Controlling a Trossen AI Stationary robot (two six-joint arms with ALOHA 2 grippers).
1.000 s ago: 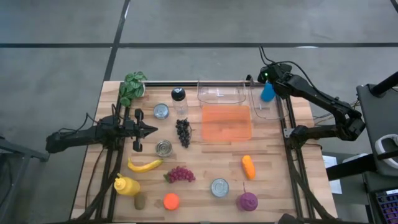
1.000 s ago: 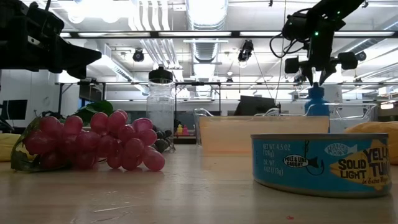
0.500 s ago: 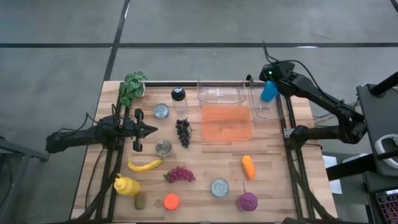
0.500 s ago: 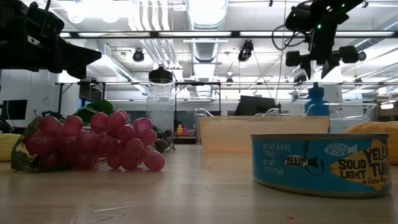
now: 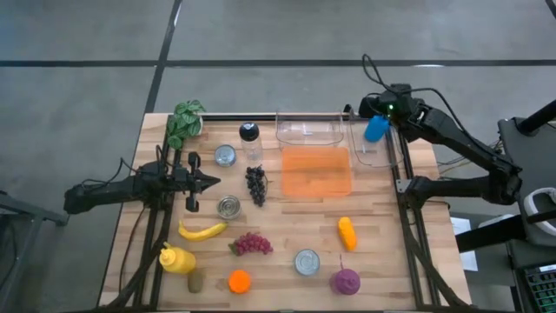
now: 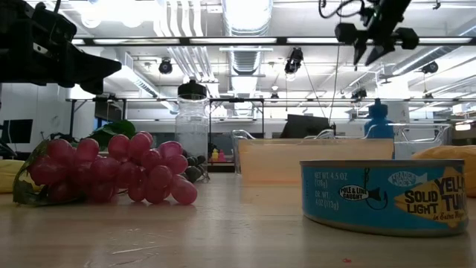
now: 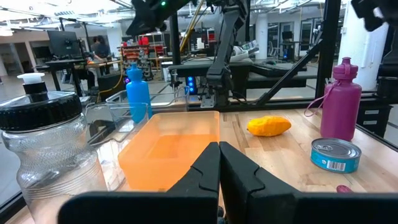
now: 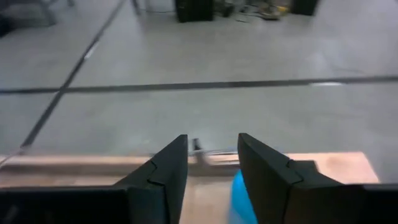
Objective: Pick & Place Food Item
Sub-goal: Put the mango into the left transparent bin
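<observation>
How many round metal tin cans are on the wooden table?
3. One silver tin can sits near the clear jar, one lies above the yellow banana, and one sits by the purple bottle. None seem hidden.

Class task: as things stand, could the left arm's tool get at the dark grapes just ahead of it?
Probably yes: the left tool is shut, pointing toward the dark grapes, with bare table between them and nothing blocking.
</observation>
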